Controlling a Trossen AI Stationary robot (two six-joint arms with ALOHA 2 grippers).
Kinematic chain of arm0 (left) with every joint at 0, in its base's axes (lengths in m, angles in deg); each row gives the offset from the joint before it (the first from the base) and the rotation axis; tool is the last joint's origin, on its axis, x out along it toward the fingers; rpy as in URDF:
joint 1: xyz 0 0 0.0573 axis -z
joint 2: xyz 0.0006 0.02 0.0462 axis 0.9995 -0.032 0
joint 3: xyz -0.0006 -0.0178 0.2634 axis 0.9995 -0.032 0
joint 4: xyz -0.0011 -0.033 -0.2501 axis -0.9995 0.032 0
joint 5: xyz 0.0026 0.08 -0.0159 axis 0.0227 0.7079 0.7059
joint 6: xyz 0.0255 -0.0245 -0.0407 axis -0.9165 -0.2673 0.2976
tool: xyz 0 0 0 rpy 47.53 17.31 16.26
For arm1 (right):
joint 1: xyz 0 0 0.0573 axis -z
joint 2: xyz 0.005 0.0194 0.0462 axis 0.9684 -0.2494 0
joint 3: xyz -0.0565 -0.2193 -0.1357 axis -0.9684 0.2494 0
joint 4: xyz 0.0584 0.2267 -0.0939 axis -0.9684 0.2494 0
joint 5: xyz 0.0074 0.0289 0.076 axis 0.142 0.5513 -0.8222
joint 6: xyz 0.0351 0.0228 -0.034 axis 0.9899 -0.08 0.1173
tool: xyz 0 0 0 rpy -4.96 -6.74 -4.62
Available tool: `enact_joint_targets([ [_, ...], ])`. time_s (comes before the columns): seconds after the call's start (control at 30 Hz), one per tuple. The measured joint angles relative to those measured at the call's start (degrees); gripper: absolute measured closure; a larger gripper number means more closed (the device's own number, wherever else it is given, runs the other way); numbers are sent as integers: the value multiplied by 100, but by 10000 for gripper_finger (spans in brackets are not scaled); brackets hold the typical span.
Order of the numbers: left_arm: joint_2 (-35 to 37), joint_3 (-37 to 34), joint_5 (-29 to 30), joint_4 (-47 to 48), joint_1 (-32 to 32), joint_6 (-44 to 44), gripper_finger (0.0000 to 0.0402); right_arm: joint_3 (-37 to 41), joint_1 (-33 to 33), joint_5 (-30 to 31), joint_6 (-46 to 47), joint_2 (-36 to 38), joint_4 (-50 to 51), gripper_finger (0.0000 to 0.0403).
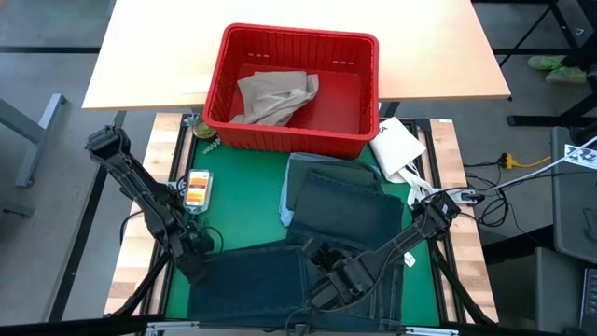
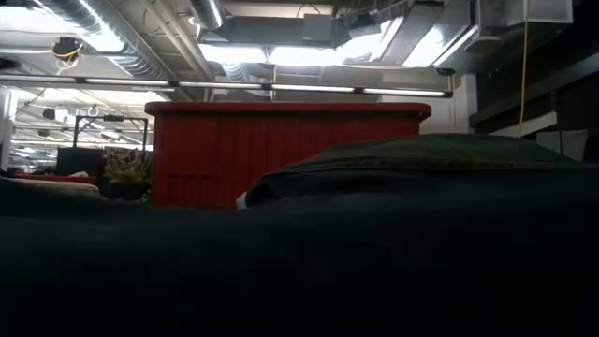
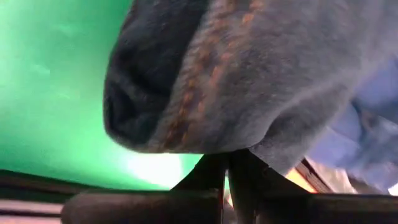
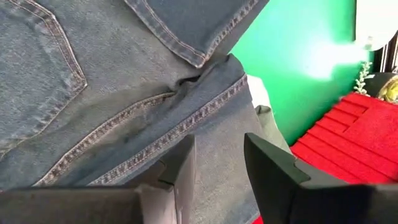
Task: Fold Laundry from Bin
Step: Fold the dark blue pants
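Denim is what both arms are working on. At the left, the left gripper [image 1: 191, 266] is sitting low at the left edge of the dark blue denim jeans [image 1: 280, 280], which are lying spread across the green mat [image 1: 242, 201] at the near end of the table. In the left wrist view its dark fingers [image 3: 214, 177] are pressed together just under a thick seamed fold of denim; they are clenched, apparently pinching that edge, though the pinch itself is hidden beneath the cloth.

Moving toward the middle, the bright red slotted plastic bin [image 1: 289, 135] is standing at the far end of the mat, with the tan khaki trousers [image 1: 275, 96] still crumpled inside it. Just in front of it a dark blue denim garment [image 1: 340, 210] is lying folded over a light blue one [image 1: 287, 201].

To the right, the right gripper [image 1: 322, 291] is hovering over the jeans; its jaws are standing partly apart above a stitched seam, grasping nothing.

By the look of it, the fold of the jeans is being started. Next, the right gripper would need to drop and close on the denim, so that both can lift and carry that edge over together.
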Motion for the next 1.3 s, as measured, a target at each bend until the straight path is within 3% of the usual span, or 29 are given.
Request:
enact_joint_targets([
  [0.33, 9, 1119, -4, -12, -175, -848, 399, 2, 1, -6, -7, 35, 2, 265],
  [0.57, 15, 1685, 620, -118, -653, -1313, 401, 4, 1, -6, -8, 69, 0, 265],
  [0.77, 7, 1696, 1462, -1150, -1259, -1376, 401, 7, -6, -12, -145, 143, -4, 265],
  [0.87, -83, 1696, 1743, -1820, -1557, -1976, 401, 7, -9, 1, -128, 389, 0, 265],
  [1.07, -585, 1702, 1782, -3313, -2015, -3326, 401, 2, 1, 206, 273, 819, 2, 265],
  [1.3, -1679, 1761, 1753, -5219, -2431, -4344, 401, 4, -4, 239, 443, 1280, 4, 265],
])
